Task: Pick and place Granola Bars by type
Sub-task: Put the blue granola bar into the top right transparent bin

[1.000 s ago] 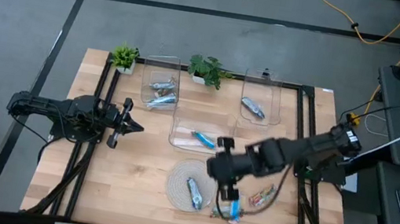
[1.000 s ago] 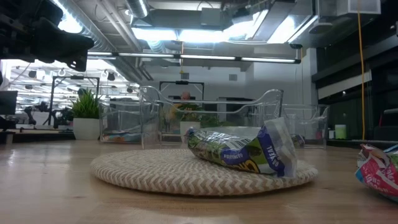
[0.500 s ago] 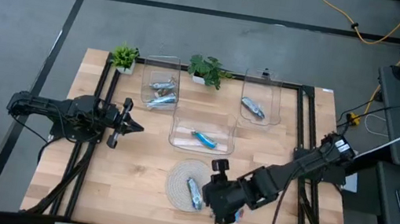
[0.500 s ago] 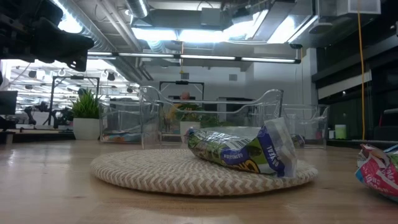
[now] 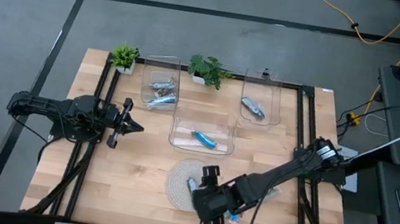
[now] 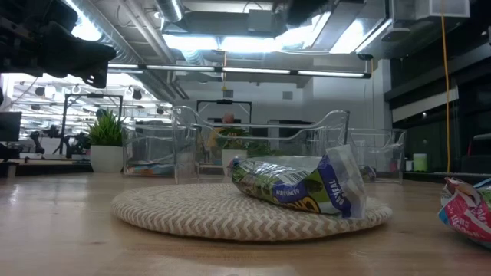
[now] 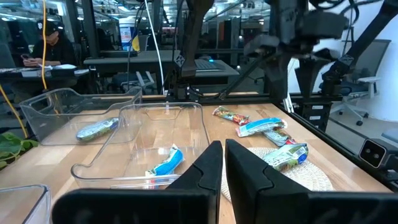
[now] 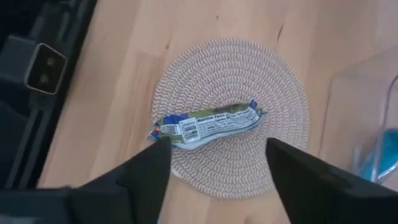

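Note:
A silvery-green bar (image 8: pixel 206 124) lies flat on the round woven mat (image 8: pixel 273 87); it also shows in the low view (image 6: pixel 298 186) and the high view (image 5: pixel 192 185). My right gripper (image 8: pixel 217 147) hovers open well above the mat, one finger on either side of the bar, touching nothing. It sits near the mat's near-right rim in the high view (image 5: pixel 208 202). A blue bar (image 7: pixel 260 126) and a red/green bar (image 7: pixel 231 115) lie on the table right of the mat. My left gripper (image 7: pixel 223 155) waits shut at the table's left (image 5: pixel 131 126).
Three clear bins stand beyond the mat: the far-left one (image 5: pixel 159 90) holds two silvery bars, the middle one (image 5: pixel 201 133) a blue bar (image 5: pixel 204 138), the far-right one (image 5: pixel 257 105) one silvery bar. Two potted plants (image 5: pixel 124 57) (image 5: pixel 208 69) stand at the far edge.
My right gripper has travelled from beside the middle bin toward the table's near edge, then slightly left, ending over the woven mat's near-right rim. The bars have stayed where they were.

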Robot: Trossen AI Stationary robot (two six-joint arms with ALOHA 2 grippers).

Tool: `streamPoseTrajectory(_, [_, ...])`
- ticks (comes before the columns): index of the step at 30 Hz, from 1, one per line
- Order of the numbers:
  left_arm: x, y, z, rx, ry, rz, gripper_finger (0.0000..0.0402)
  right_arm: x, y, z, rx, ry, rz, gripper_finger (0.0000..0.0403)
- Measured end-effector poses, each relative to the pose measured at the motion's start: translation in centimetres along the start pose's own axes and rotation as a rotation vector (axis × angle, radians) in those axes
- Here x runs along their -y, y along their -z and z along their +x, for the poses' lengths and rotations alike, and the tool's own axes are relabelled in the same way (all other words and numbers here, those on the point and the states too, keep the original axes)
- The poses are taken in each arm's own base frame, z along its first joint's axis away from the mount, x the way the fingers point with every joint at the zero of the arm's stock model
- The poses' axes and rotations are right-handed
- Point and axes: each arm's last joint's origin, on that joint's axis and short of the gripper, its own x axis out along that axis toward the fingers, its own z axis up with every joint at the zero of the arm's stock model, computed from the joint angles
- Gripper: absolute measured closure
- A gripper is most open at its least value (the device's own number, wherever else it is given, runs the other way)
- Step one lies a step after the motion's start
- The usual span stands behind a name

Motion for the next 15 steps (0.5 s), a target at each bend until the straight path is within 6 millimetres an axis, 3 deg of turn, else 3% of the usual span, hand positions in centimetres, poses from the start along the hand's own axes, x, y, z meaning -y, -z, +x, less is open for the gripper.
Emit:
streamPoseTrajectory(6, [0.0, 0.0, 0.0, 0.0, 0.0, 0.0, 0.039, -0.2, 0.1, 1.6, -0.006, 0.079, 0.122, 0.0099])
streamPoseTrajectory(15, [0.0, 0.0, 0.0, 0.0, 0.0, 0.0, 0.0388, -1.0, 0.8, 5.0, -0.113, 0.027, 0.071, 0.0096])
